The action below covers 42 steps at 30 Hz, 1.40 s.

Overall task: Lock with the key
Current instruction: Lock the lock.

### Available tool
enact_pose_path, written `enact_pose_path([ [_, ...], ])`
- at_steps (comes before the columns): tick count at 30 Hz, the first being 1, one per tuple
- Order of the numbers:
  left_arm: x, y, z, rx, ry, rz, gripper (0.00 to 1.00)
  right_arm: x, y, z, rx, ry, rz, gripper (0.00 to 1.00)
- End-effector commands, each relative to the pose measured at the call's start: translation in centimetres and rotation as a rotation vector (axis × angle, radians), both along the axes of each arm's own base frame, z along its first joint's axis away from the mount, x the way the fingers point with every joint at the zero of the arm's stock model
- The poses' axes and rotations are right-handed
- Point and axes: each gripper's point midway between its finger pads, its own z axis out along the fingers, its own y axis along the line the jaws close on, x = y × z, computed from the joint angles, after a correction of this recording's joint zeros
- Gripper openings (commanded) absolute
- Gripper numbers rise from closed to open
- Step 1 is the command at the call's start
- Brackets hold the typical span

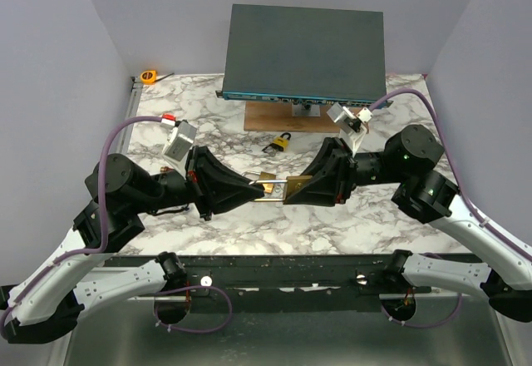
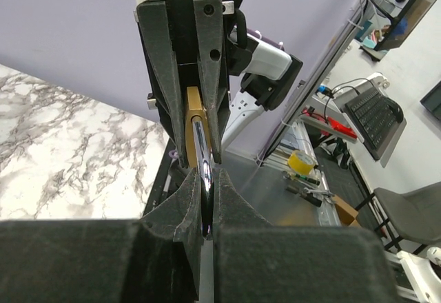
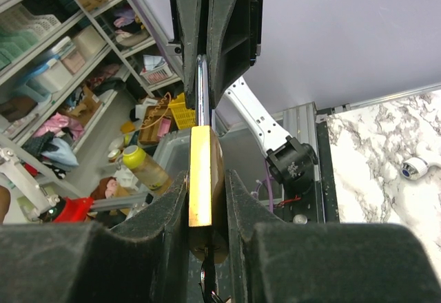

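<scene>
The right gripper [image 3: 207, 191] is closed on the body of a brass padlock [image 3: 204, 158], and the left gripper [image 2: 205, 187] is clamped on its shackle [image 2: 201, 144]. The lock is held between them above the marble table [image 1: 249, 226]. Three padlocks are counted: another brass one lies on the table, and the third padlock [image 1: 280, 143] (black and yellow) lies beyond.

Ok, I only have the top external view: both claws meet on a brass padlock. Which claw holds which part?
Observer: Right wrist view: the right claw is shut on the padlock body, seen edge-on.
Operator: And the left?
Observer: Left wrist view: the left claw pinches the steel shackle.
Operator: Key in?
Observer: A dark piece hangs under the body in the right wrist view; too cropped to call.
</scene>
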Motion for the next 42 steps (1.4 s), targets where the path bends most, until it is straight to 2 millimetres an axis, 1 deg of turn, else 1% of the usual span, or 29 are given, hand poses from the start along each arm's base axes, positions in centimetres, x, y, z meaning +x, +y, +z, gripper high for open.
enact_pose_path([
  [1,-0.9,-4.9,-13.5,0.415,0.255,-0.206,0.0,4.4,4.0,1.4,0.073,0.029,-0.181,0.01],
  [11,-0.8,-5.5,-14.6,0.421,0.275,-0.224,0.0,4.1,4.9,1.6,0.085,0.028,-0.169,0.01],
  [21,-0.9,-5.7,-16.3,0.447,0.308,-0.231,0.0,4.1,5.6,1.8,0.084,0.027,-0.164,0.01],
  [27,-0.7,-6.0,-17.0,0.455,0.321,-0.225,0.0,4.0,5.8,1.8,0.081,0.024,-0.162,0.01],
  [29,-0.4,-5.9,-16.6,0.45,0.31,-0.205,0.0,4.2,5.8,1.6,0.072,0.023,-0.171,0.01],
  [31,0.2,-5.5,-15.1,0.424,0.27,-0.152,0.0,4.4,5.8,1.2,0.054,0.025,-0.188,0.01],
  [33,1.1,-4.6,-12.9,0.397,0.217,-0.082,0.0,4.8,5.5,0.6,0.038,0.034,-0.219,0.02],
  [34,1.5,-4.1,-11.6,0.377,0.187,-0.047,0.0,4.8,5.3,0.4,0.033,0.029,-0.227,0.13],
  [35,1.8,-3.7,-10.6,0.354,0.161,-0.014,0.0,4.8,5.0,0.4,0.034,0.023,-0.236,0.3],
  [36,1.9,-3.1,-9.4,0.325,0.131,0.008,0.0,4.7,4.8,0.3,0.036,0.018,-0.24,0.42],
  [37,2.1,-2.6,-8.5,0.302,0.111,0.028,0.0,4.6,4.4,0.5,0.045,0.009,-0.249,0.51],
  [38,2.1,-2.1,-7.5,0.278,0.092,0.043,0.0,4.6,4.0,0.6,0.051,-0.001,-0.261,0.57],
  [39,2.0,-1.8,-6.8,0.261,0.081,0.052,0.0,4.5,3.6,0.8,0.06,-0.006,-0.267,0.61],
  [42,1.8,-0.7,-4.2,0.184,0.041,0.086,0.0,4.0,2.7,1.2,0.082,-0.022,-0.268,0.65],
])
